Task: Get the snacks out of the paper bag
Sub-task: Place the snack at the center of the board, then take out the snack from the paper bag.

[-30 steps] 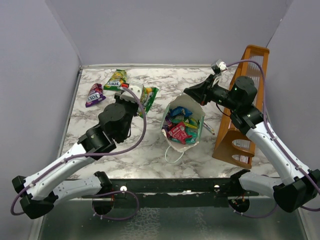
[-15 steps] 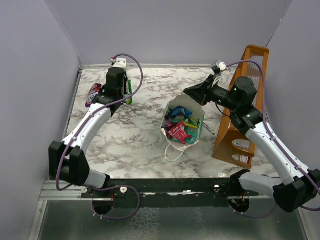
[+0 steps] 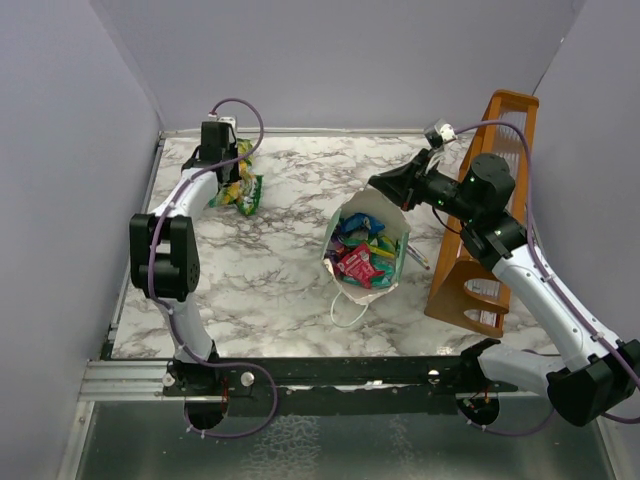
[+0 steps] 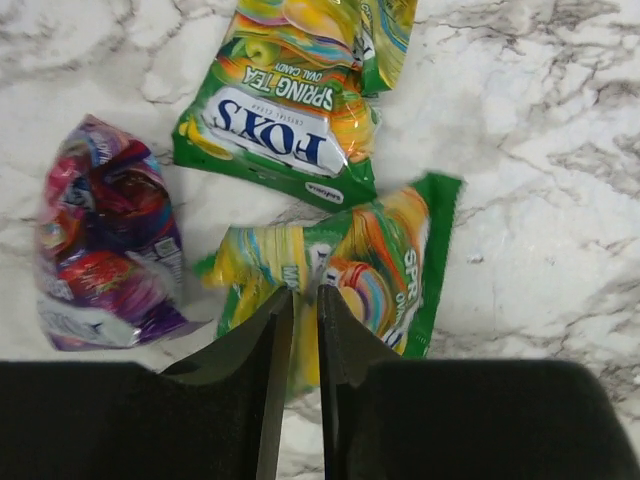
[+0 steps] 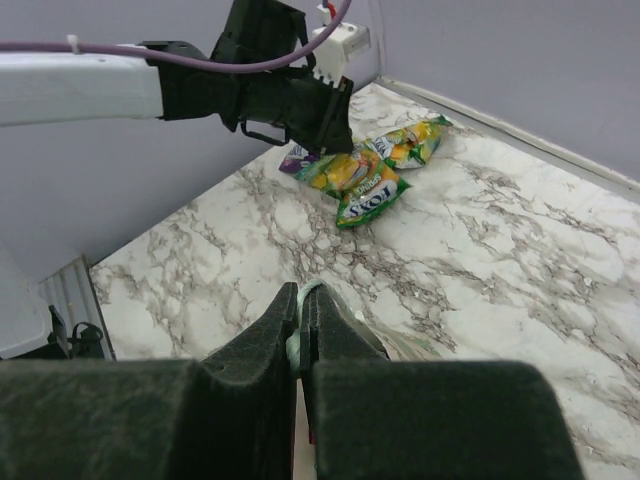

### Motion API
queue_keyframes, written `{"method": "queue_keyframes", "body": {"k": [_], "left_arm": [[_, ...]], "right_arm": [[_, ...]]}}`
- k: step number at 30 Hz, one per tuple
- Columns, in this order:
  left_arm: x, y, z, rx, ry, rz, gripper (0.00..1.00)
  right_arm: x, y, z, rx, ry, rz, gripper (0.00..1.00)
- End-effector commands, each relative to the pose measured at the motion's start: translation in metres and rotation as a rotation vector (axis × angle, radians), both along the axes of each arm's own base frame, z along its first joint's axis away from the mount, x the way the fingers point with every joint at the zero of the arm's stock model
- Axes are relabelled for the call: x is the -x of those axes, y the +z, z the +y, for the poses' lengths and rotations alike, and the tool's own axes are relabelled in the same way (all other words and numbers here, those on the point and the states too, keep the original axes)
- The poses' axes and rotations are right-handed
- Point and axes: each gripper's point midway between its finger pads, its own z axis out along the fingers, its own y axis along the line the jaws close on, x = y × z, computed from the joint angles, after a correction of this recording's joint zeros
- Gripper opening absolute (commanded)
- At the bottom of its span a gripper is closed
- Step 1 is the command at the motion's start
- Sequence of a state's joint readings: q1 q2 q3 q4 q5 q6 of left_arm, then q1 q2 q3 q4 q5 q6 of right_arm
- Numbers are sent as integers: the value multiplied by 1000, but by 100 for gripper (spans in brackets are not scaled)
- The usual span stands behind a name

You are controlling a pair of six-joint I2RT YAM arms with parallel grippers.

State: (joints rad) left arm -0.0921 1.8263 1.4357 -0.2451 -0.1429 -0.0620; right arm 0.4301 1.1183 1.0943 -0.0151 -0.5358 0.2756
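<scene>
My right gripper [image 5: 300,305] pinches the paper bag [image 3: 368,207] by its rim, propping its mouth open mid-table [image 3: 270,290] so the snacks [image 3: 358,262] inside can be reached. My left gripper [image 4: 303,290] hangs over a green packet [image 4: 385,265] in the far-left corner, beside a purple packet [image 4: 100,235]. Its jaws are a slit apart. Gripping or letting go? I cannot tell. The bag's depths are hidden.

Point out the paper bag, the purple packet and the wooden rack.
paper bag [image 3: 352,208]: top view, inner wall.
purple packet [image 4: 100,235]: left wrist view, middle.
rack [image 3: 450,288]: top view, lower side panel.
</scene>
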Motion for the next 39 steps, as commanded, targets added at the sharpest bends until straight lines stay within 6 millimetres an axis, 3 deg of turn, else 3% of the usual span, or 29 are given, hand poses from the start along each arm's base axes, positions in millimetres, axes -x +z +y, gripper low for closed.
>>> {"method": "queue_keyframes", "body": {"k": [1,5,7,9,15,18,21,25,29,33,39], "left_arm": [[-9,2,-10,189,-21,41,32],[7,46,-21,266,-52,-99,51],[18,75,-29,278,-80,-174,56],[33,89,-41,283,-120,-202,57],[93,147,-104,359,-284,-358,61],[122,150,-142,352,-377,-354,63],[144,151,-167,367,-442,-324,63],[168,164,-180,403,-477,-344,63],[192,176,-185,461,-516,-383,70],[217,174,-185,519,-555,-415,72],[248,164,-184,568,-618,-425,72]], "right_arm": [[1,22,-2,-35,-8,-75,1],[-1,18,0,-26,-3,-80,1],[-5,19,-2,-19,-21,-92,1],[-10,24,-5,-10,-48,-107,1],[-36,41,-18,38,-178,-172,1],[-49,53,-20,86,-208,-236,1],[-62,66,-23,125,-244,-281,1],[-70,77,-23,166,-249,-339,1],[-76,80,-19,219,-226,-360,1],[-55,64,10,213,1,-332,4],[3,12,60,91,453,-162,5]]}}
